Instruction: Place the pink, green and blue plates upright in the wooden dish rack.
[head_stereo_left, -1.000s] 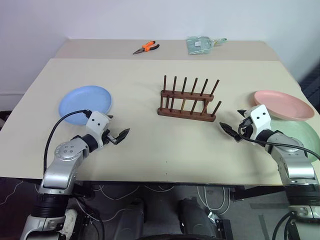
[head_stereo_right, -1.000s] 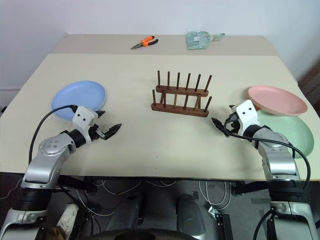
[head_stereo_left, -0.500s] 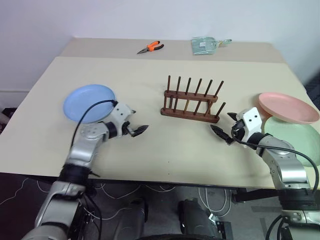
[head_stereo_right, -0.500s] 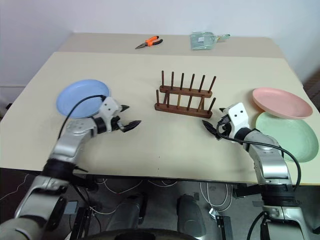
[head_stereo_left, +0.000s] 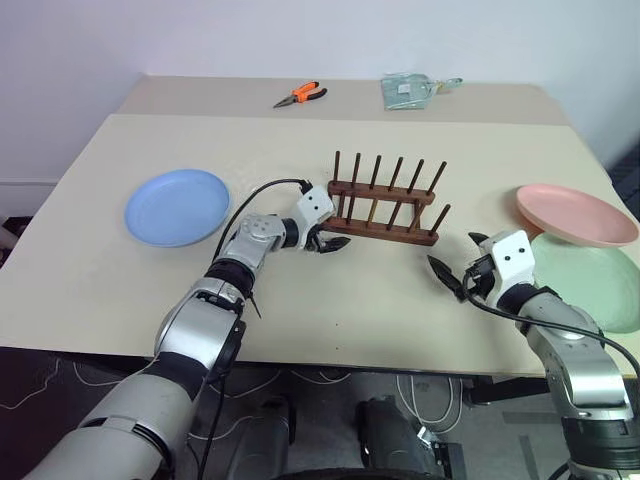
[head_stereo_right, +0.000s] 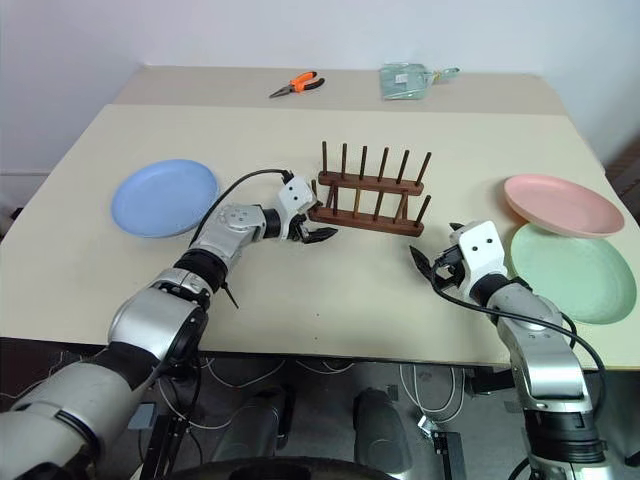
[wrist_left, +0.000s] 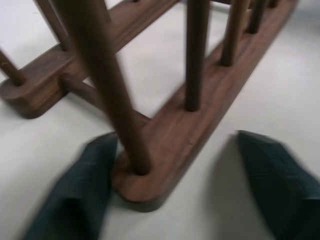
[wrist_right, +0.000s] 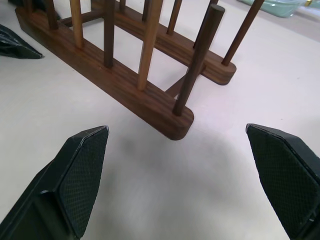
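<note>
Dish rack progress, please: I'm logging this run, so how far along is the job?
Nothing is done yet: the wooden dish rack holds no plates. In hand: the left gripper straddles the rack's near rail end, fingers apart; the right gripper hangs open beside the rack, holding nothing. Left: the blue plate, pink plate and green plate all lie flat on the table.

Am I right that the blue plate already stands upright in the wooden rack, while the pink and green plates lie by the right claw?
Not quite: the blue plate lies flat on the table, left of the empty wooden rack, as the left eye view shows. The pink plate and green plate do lie by the right claw.
</note>
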